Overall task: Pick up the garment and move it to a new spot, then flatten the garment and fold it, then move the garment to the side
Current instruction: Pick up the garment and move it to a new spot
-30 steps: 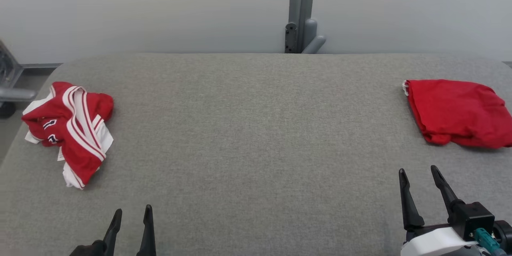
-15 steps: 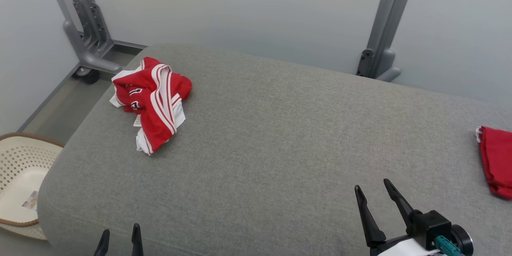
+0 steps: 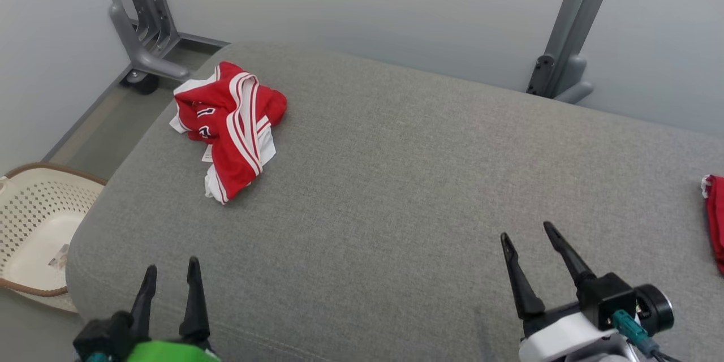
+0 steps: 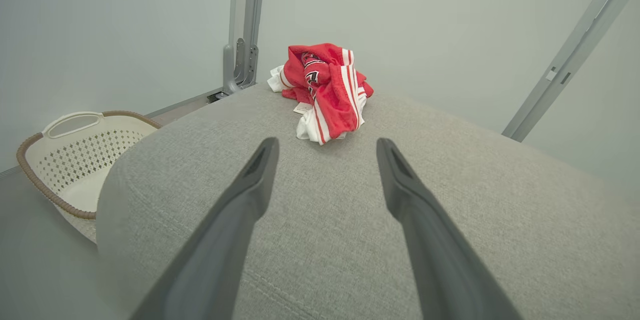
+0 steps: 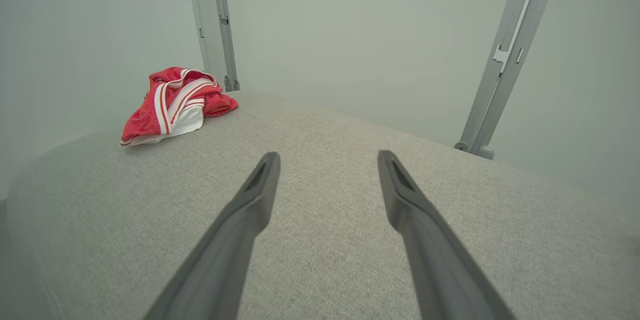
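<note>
A crumpled red garment with white stripes (image 3: 229, 124) lies bunched near the far left corner of the grey padded table (image 3: 396, 181). The left wrist view has the garment (image 4: 325, 90) straight ahead, beyond the fingertips; the right wrist view has the garment (image 5: 172, 105) far off at the upper left. My left gripper (image 3: 171, 272) hovers open over the table's near left edge, well short of the garment, with nothing between its fingers. At the near right my right gripper (image 3: 526, 233) is open and empty too.
A folded plain red cloth (image 3: 715, 220) lies at the table's right edge, cut off by the frame. A cream laundry basket (image 3: 34, 226) stands on the floor left of the table. Grey metal posts (image 3: 141, 28) (image 3: 571, 45) rise behind the table against a pale wall.
The head camera has swung left and tilted, so the striped garment now sits nearer centre and the red cloth has slid to the right edge. The left gripper shows further into view.
</note>
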